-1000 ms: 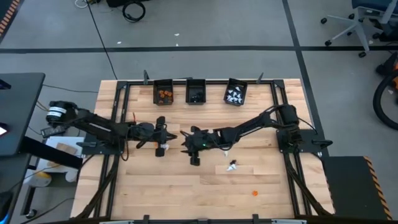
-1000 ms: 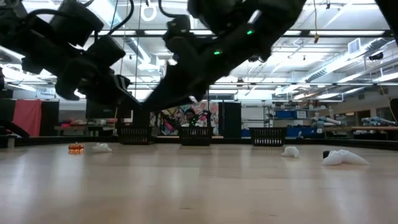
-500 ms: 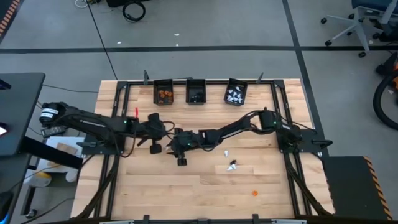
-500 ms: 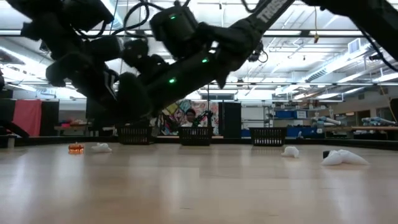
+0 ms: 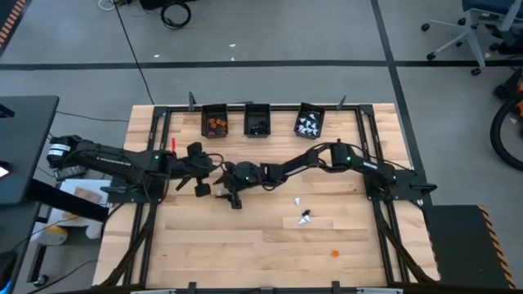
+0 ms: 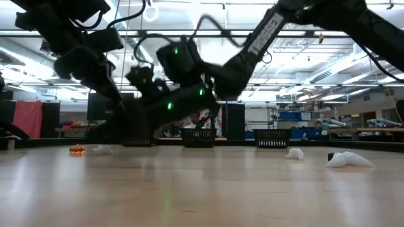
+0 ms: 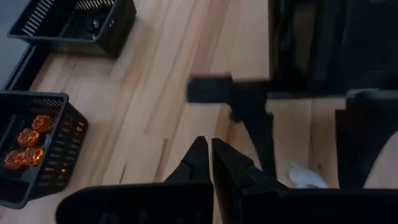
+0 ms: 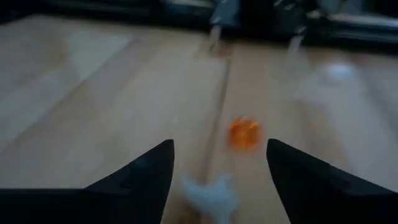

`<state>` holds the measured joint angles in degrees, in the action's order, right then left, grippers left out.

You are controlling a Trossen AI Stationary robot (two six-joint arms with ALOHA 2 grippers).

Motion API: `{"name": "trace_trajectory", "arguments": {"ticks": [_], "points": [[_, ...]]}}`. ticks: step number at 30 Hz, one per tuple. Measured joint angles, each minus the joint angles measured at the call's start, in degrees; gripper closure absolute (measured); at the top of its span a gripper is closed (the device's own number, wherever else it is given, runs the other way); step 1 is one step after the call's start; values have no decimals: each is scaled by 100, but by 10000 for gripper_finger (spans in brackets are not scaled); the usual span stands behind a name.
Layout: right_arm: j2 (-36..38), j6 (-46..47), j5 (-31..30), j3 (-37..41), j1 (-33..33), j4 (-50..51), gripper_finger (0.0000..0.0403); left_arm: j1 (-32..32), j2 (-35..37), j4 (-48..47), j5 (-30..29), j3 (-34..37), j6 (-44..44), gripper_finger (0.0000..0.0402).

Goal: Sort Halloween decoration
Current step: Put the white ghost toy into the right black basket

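Note:
The Halloween decoration is scattered as tiny trinkets. In the right wrist view a white trinket (image 8: pixel 208 194) lies on the wood between my open right gripper's (image 8: pixel 217 177) fingers, with an orange one (image 8: pixel 244 132) just beyond it. The low view shows this orange trinket (image 6: pixel 77 150) and white trinket (image 6: pixel 101 149) at the left. More trinkets lie right of the middle: white (image 5: pixel 298 201), black-and-white (image 5: pixel 305 216) and orange (image 5: pixel 333 253). My left gripper (image 7: pixel 210 155) is shut and holds nothing. It hovers beside my right gripper (image 5: pixel 233 189), left of the table's middle.
Three small black bins stand in a row at the far edge: one with orange pieces (image 5: pixel 214 122), one with black pieces (image 5: pixel 257 121), one with white pieces (image 5: pixel 309 121). Both arms crowd the space left of centre. Bare wood lies toward the near edge (image 5: pixel 245 261).
My right gripper has swept toward the table's left and come down low over the white and orange trinkets. My left gripper has drawn back a little toward the left and far side, staying shut.

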<state>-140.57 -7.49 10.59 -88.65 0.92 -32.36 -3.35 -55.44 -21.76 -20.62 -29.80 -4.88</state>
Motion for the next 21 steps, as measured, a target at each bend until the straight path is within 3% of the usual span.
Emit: {"name": "trace_trajectory", "arguments": {"ticks": [9,21], "points": [[-510,1,230,-131,38,-304,180,-1,7,18,-20,0,27,401],[-516,-20,278,-130,33,-89,314,-1,7,-6,-23,0,45,401]]}}
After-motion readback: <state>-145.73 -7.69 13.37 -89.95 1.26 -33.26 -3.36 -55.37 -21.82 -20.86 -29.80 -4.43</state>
